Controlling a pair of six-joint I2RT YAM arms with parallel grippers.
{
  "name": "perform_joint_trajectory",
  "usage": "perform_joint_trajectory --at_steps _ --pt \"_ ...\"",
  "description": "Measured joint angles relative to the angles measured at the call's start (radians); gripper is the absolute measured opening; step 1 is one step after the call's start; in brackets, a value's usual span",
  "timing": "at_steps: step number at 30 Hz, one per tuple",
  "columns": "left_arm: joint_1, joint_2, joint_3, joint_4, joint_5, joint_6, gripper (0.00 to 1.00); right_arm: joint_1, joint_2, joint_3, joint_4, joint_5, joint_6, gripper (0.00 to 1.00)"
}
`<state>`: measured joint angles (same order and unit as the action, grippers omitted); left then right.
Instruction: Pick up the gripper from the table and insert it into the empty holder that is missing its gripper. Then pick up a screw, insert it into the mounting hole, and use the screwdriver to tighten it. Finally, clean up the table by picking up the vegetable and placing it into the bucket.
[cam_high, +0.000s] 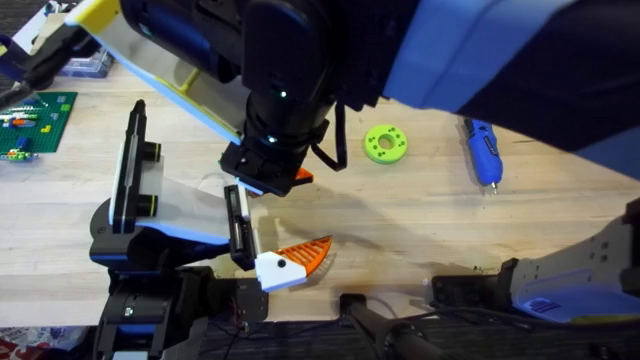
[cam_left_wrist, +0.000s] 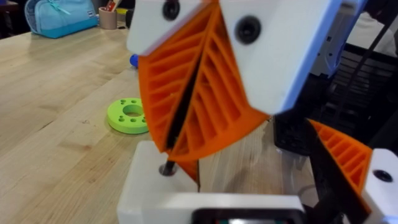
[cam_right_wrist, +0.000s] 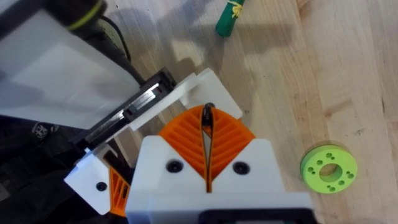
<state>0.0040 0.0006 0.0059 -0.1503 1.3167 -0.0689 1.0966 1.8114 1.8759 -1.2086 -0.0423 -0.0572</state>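
My right gripper (cam_right_wrist: 207, 127) reaches across the middle (cam_high: 270, 172) and is shut on a thin black screw (cam_right_wrist: 208, 115). In the left wrist view the screw (cam_left_wrist: 168, 167) touches a hole in a white block (cam_left_wrist: 186, 190) beside the black holder (cam_high: 240, 232). The white, orange-padded gripper (cam_high: 290, 263) sits at the holder's near end. My left gripper (cam_left_wrist: 261, 155) stands open around this spot. The blue screwdriver (cam_high: 482, 150) lies to the right. The vegetable's green top (cam_right_wrist: 229, 17) lies beyond the holder. A tan cup (cam_left_wrist: 107, 17), possibly the bucket, stands far off.
A green round disc (cam_high: 385, 143) lies between the holder and the screwdriver. A taller black upright with yellow-green marks (cam_high: 135, 170) stands left of the holder. Green brick plates (cam_high: 35, 120) lie at the far left. A blue bag (cam_left_wrist: 59, 15) sits at the table's far end.
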Motion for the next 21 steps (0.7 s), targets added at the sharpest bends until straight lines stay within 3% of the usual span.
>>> perform_joint_trajectory --at_steps 21 --pt "0.000 0.000 0.000 -0.001 0.000 0.000 0.991 -0.008 -0.003 0.000 0.008 0.000 0.001 0.012"
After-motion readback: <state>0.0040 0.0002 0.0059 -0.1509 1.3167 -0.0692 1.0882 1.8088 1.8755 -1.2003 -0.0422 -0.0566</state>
